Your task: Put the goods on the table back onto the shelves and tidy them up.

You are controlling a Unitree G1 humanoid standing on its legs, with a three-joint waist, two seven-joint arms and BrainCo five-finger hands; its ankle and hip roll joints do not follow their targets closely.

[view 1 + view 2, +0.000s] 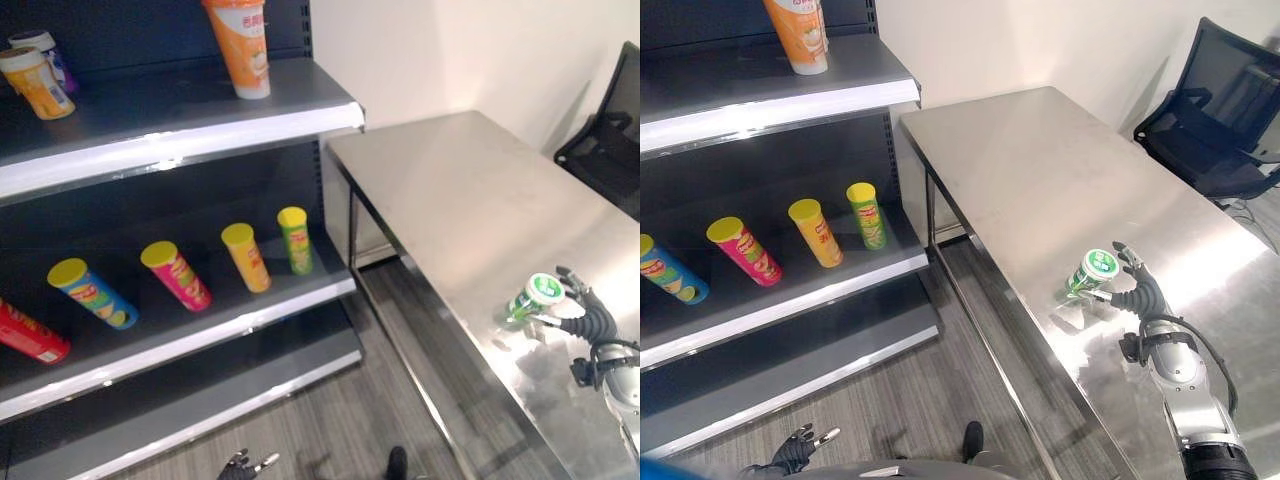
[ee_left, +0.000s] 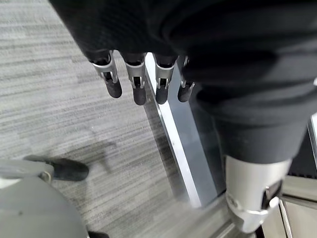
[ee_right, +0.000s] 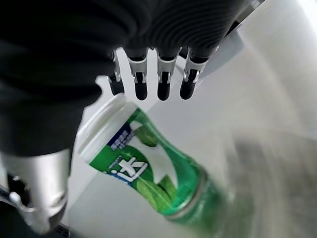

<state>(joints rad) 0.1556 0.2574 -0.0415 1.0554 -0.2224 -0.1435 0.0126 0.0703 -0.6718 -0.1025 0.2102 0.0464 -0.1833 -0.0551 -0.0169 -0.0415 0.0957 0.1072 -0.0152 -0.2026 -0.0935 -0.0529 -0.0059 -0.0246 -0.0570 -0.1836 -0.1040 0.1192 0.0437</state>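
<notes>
A green can with a white lid (image 1: 1092, 272) is on the steel table (image 1: 470, 190) near its front edge, and it stands upright. My right hand (image 1: 1140, 293) is right beside it on the can's right. In the right wrist view the can (image 3: 148, 168) lies between the straight fingers (image 3: 163, 89) and the thumb, and nothing curls round it. My left hand (image 1: 245, 463) hangs low over the grey floor, its fingers (image 2: 138, 84) straight and empty. The shelves (image 1: 200, 320) stand to the left of the table.
The middle shelf holds several standing tubes: blue (image 1: 95, 293), pink (image 1: 177, 275), orange (image 1: 247, 257), green (image 1: 295, 240) and red (image 1: 30, 335). On the upper shelf stand a tall orange cup (image 1: 240, 45) and smaller cans (image 1: 35, 82). A black office chair (image 1: 1220, 110) is beyond the table.
</notes>
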